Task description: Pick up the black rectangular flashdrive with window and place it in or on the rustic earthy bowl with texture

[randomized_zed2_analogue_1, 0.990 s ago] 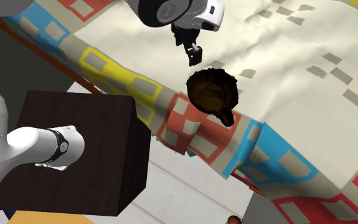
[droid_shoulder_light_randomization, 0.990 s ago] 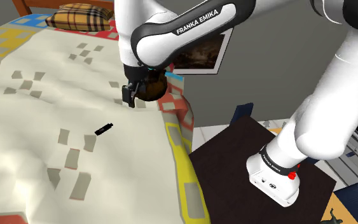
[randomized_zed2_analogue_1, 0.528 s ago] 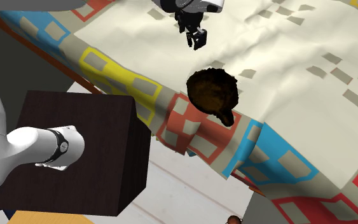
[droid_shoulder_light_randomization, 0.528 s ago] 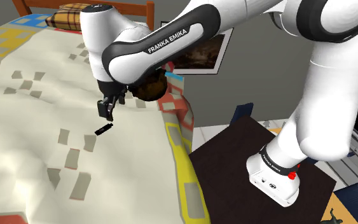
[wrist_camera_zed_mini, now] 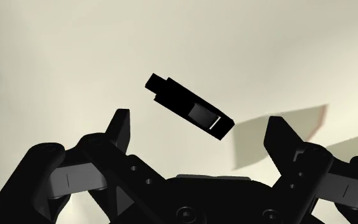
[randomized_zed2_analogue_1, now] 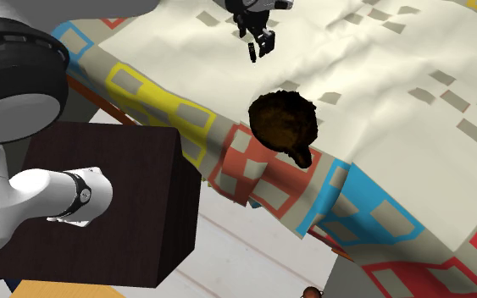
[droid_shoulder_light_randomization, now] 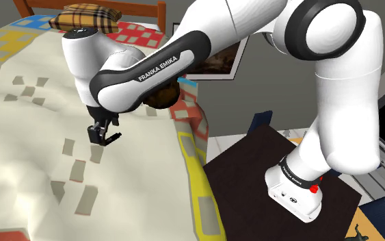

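A small black flash drive (wrist_camera_zed_mini: 187, 107) with a grey window lies flat on the cream quilt, just ahead of my gripper (wrist_camera_zed_mini: 198, 119) and between its two fingers without touching either. The fingers (wrist_camera_zed_mini: 121, 124) stand wide apart, open and holding nothing. In the shoulder view the gripper (droid_shoulder_light_randomization: 102, 134) hangs low over the quilt, with the drive still showing just right of the fingers. The dark brown, rough-textured bowl (randomized_zed2_analogue_1: 283, 118) rests near the bed's edge, apart from the gripper (randomized_zed2_analogue_1: 262, 44). In the shoulder view the bowl (droid_shoulder_light_randomization: 166, 100) is partly hidden behind my forearm.
The cream quilt (droid_shoulder_light_randomization: 27, 130) has a border of coloured patches (droid_shoulder_light_randomization: 194, 164) where the bed drops off. A plaid pillow (droid_shoulder_light_randomization: 85, 17) lies at the headboard. A framed picture (droid_shoulder_light_randomization: 219, 60) leans on the wall. My dark stand (randomized_zed2_analogue_1: 101, 195) sits beside the bed.
The arm swung from above the bowl toward the shoulder view's left and came down over the flash drive. The drive and bowl have not moved.
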